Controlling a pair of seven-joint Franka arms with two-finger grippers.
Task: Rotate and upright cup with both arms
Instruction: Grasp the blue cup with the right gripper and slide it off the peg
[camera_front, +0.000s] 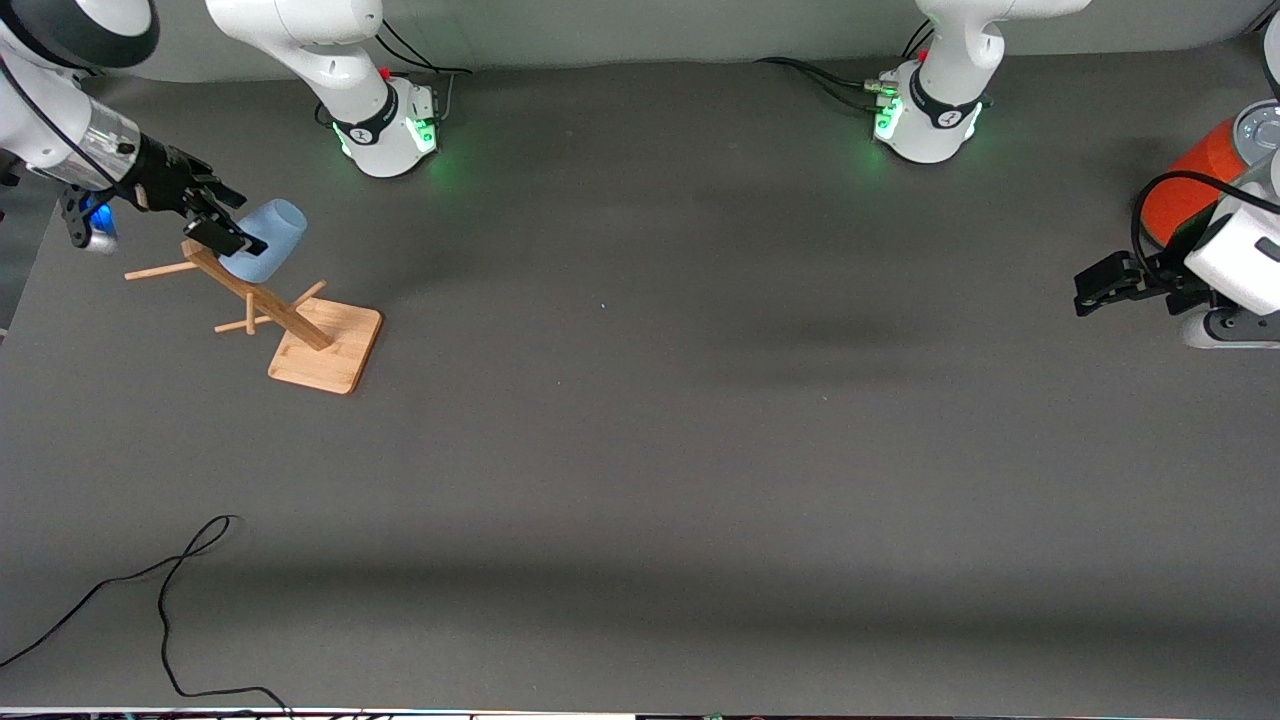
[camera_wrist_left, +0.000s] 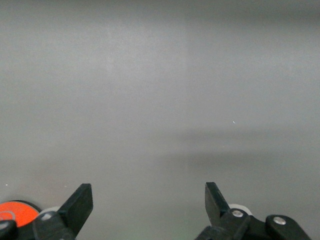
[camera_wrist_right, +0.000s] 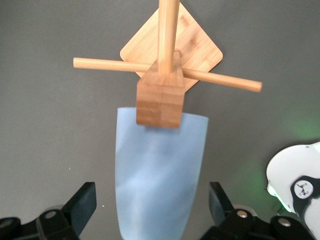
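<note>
The light-blue cup (camera_front: 270, 238) hangs tilted on a peg of a wooden stand (camera_front: 325, 345) toward the right arm's end of the table. In the right wrist view the cup (camera_wrist_right: 157, 170) has its wider rim at the stand's post (camera_wrist_right: 160, 97). My right gripper (camera_front: 235, 222) is open, with one finger on each side of the cup's narrow end (camera_wrist_right: 151, 195) and a gap on both sides. My left gripper (camera_front: 1087, 290) is open and empty at the left arm's end of the table; it holds nothing in the left wrist view (camera_wrist_left: 149, 195).
A red-orange can (camera_front: 1195, 185) with a grey lid stands beside the left gripper and shows in the left wrist view (camera_wrist_left: 17, 210). A black cable (camera_front: 170, 600) lies near the table's front edge. The two arm bases (camera_front: 385, 125) (camera_front: 930, 120) stand along the back.
</note>
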